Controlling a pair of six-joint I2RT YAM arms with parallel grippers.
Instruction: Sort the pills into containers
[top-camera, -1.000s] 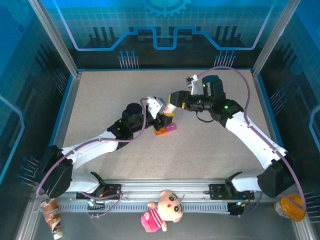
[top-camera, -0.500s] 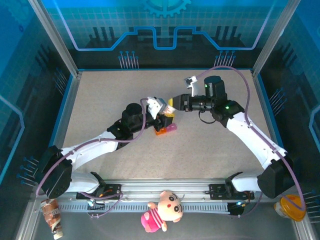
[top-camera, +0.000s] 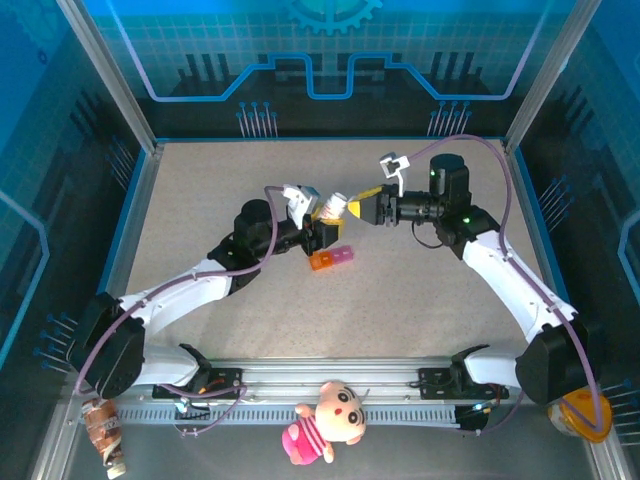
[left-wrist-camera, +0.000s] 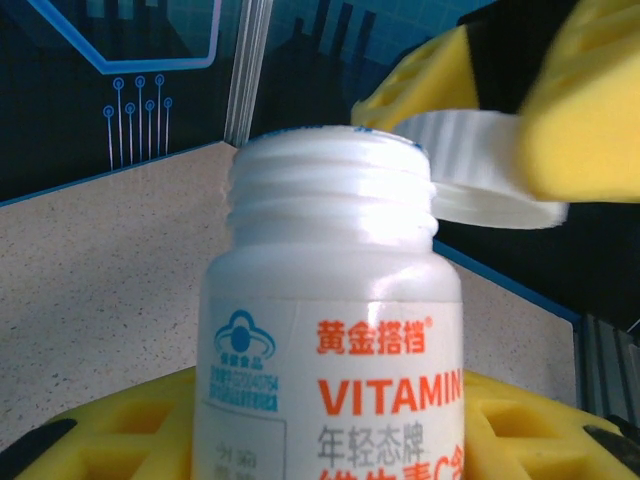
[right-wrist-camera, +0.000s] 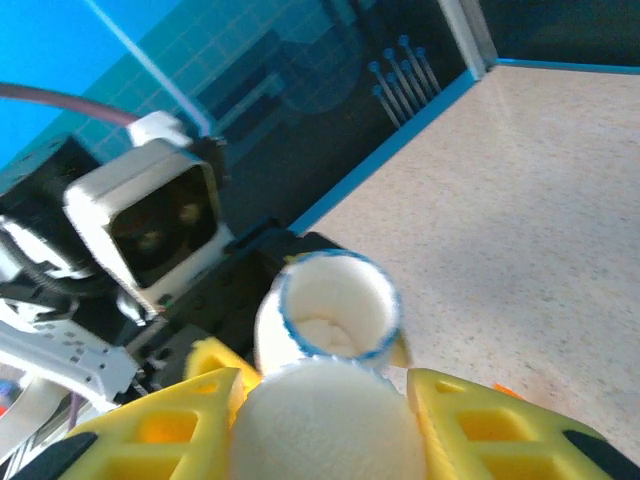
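So here's what's going on. The left gripper (top-camera: 320, 225) is clamping the white vitamin bottle (left-wrist-camera: 335, 330) around its lower body. Its yellow fingers (left-wrist-camera: 110, 430) are pressing in on both sides of the label, and the bottle is standing upright in that grip. The bottle's neck is sitting bare, with the threads showing and the mouth open.

The right gripper (top-camera: 360, 208) is hovering right beside the bottle's mouth, closed down most of the way and pinching the white ribbed cap (left-wrist-camera: 470, 170) between its own yellow pads. The cap is floating just off the bottle's rim, up and to one side, not touching the threads as far as I can tell.

Looking down from the right wrist, the bottle's opening is facing up. Some whitish stuff (right-wrist-camera: 322, 332) is sitting inside, but it's too blurry to pick out single pills.

The containers (top-camera: 331, 258), that little orange-and-pink strip, are lying flat on the table (top-camera: 220, 200). From overhead they're just on the near side of the bottle, toward the arm bases. They're sitting apart from the bottle, near the left gripper's fingers and a bit farther from the right gripper. Neither gripper is touching them. I can't tell if their compartments are open or have anything in them.
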